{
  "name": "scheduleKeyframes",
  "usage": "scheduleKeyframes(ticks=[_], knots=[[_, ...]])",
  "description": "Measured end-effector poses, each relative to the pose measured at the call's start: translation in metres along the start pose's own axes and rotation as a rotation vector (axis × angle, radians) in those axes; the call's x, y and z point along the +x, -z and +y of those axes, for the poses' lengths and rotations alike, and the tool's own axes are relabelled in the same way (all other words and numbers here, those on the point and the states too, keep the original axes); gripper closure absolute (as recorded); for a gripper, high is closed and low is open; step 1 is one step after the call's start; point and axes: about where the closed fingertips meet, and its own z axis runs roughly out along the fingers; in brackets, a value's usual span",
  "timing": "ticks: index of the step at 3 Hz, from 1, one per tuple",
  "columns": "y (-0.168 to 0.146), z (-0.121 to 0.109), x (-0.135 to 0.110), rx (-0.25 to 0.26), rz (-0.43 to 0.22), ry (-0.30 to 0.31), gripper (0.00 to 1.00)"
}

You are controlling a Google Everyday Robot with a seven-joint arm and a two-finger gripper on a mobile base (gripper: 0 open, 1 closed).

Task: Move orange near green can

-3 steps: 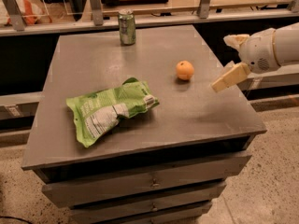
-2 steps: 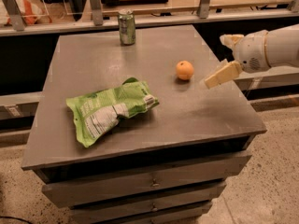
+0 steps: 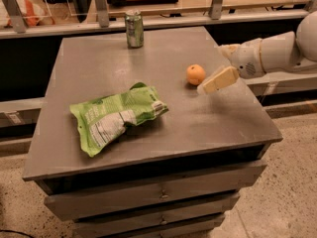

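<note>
The orange (image 3: 195, 74) sits on the grey cabinet top (image 3: 114, 68), right of centre. The green can (image 3: 133, 29) stands upright near the far edge, well left of and behind the orange. My gripper (image 3: 208, 85) comes in from the right on a white arm. Its cream finger (image 3: 218, 79) points left and down, its tip just right of the orange and close to it. Nothing is held.
A large light-green snack bag (image 3: 115, 117) lies flat on the front left of the top. A railing with metal posts (image 3: 101, 4) runs behind the cabinet. Drawers (image 3: 158, 192) face me below the top.
My gripper has moved left toward the orange, from near the right edge to just beside it. The orange, can and bag have not moved.
</note>
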Motion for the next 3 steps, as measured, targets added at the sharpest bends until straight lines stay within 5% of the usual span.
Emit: scheduleKeyframes(ticks=[3], knots=[[-0.041,-0.006,0.018,-0.046,0.008,-0.052,0.00]])
